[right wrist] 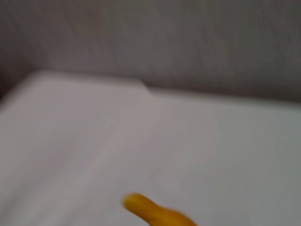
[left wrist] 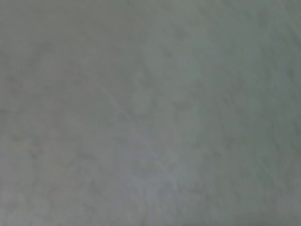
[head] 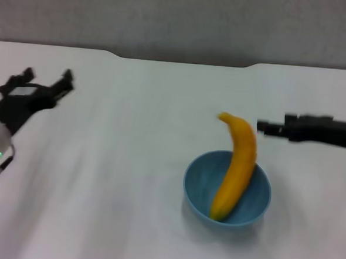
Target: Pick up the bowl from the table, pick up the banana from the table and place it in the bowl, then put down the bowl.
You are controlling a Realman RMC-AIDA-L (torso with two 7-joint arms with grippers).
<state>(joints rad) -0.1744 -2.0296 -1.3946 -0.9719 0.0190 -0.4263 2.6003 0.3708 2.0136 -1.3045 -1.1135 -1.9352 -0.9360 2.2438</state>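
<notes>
A plain grey wall stands behind a wide white desk (head: 130,162), whose far edge has a shallow notch in the middle.

From the head camera, a light-blue bowl (head: 200,181) sits on the desk, right of centre and toward the near side. A yellow-orange banana (head: 237,166) lies in it, one end resting on the bottom near the front wall, the body leaning up over the far rim so that the other end sticks out above and beyond the bowl. Nothing else is in the bowl. The left hand (head: 46,82) is far off to the left, well apart from the bowl, its two dark fingers spread wide and holding nothing. The right hand (head: 262,127) reaches in from the right edge, just beside the banana's upper end and apart from it; it is seen side-on and I cannot tell whether its fingers are spread or pressed together.

The left wrist camera shows only the plain grey wall.

The right wrist camera looks across the desk (right wrist: 141,141) toward the wall, with the notch in the far edge showing and one blurred end of the banana (right wrist: 155,214) poking into view.
</notes>
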